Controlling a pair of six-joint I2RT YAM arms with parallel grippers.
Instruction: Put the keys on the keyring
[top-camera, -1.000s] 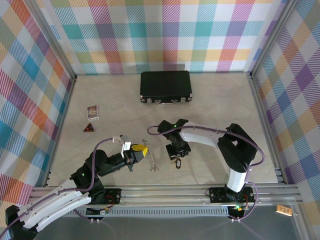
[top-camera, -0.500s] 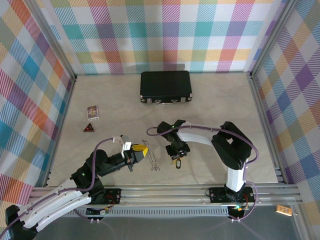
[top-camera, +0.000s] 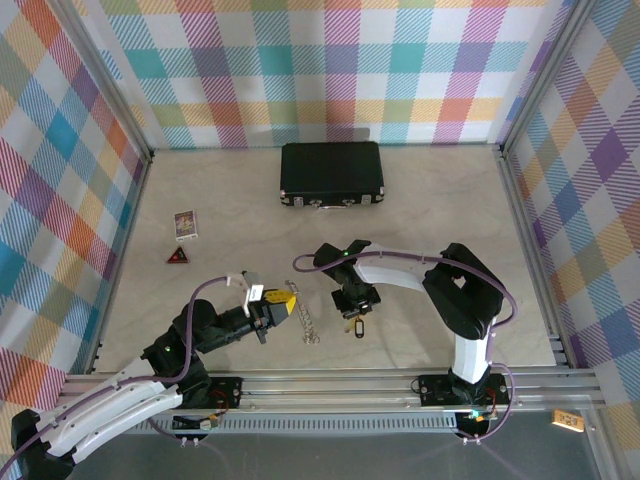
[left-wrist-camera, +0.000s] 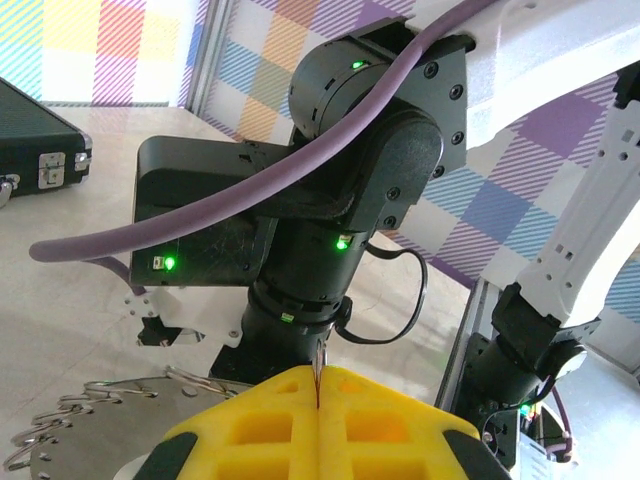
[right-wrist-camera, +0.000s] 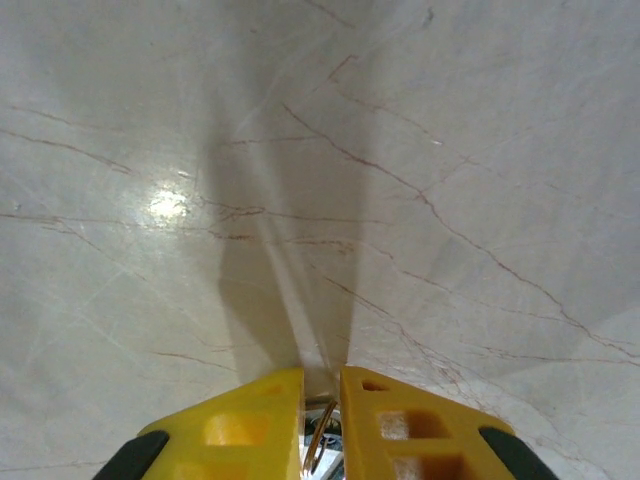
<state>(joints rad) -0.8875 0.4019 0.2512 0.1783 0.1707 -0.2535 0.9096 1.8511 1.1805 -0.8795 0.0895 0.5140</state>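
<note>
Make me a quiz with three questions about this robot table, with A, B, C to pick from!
1. Where is the black case?
A. At the back of the table, near the checked wall
B. Between the two arms
C. On top of an arm

2. What colour are the fingers of the left gripper?
A. Blue
B. Pink
C. Yellow

3. How do those fingers stand?
A. Spread wide apart
B. Pressed together
C. Clamped around the black case

Answers:
1 A: the top view shows the case lying close to the far wall.
2 C: they show bright yellow in both the top view and the left wrist view.
3 B: in the left wrist view the two yellow fingers meet, with just a thin line between them.
</note>
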